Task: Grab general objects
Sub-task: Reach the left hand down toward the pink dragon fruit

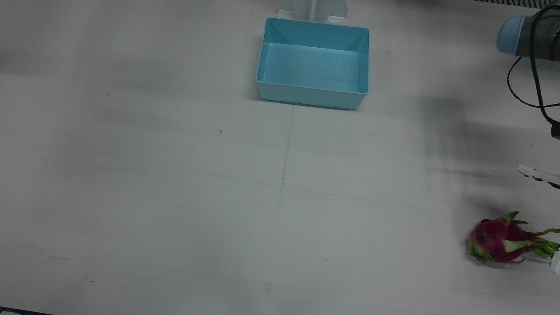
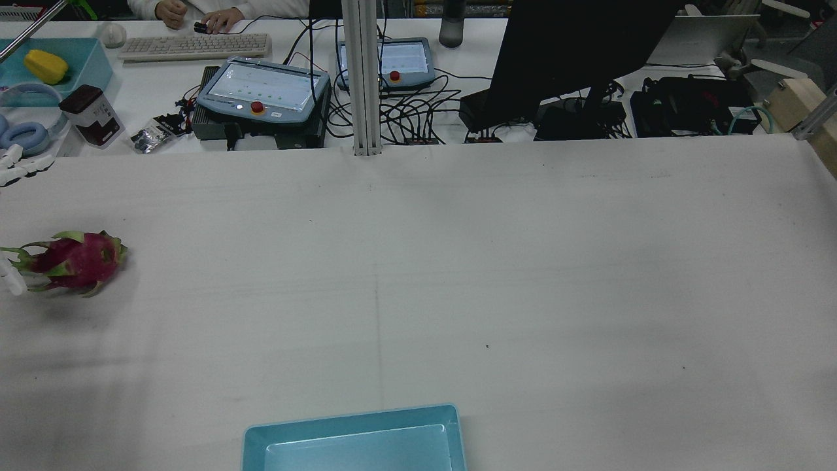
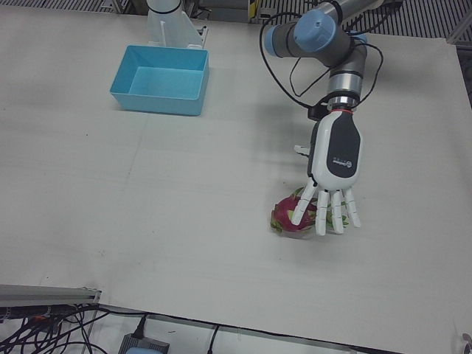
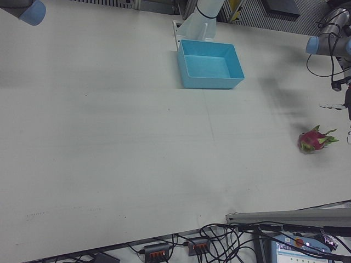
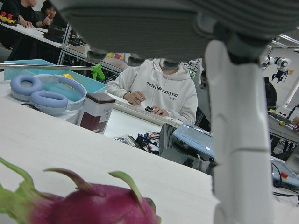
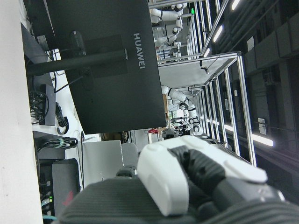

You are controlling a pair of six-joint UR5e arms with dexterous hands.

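Observation:
A magenta dragon fruit with green scales lies on the white table, also in the front view, rear view, right-front view and left hand view. My left hand hangs palm-down just over it, fingers spread and straight, one finger lying across the fruit's top. It holds nothing. One left finger shows close in the left hand view. My right hand shows only in its own view, raised and facing a monitor; its fingers' pose is unclear.
An empty light-blue bin stands at the robot's side of the table, also in the rear view and left-front view. Beyond the far edge are teach pendants, a keyboard, a monitor and cables.

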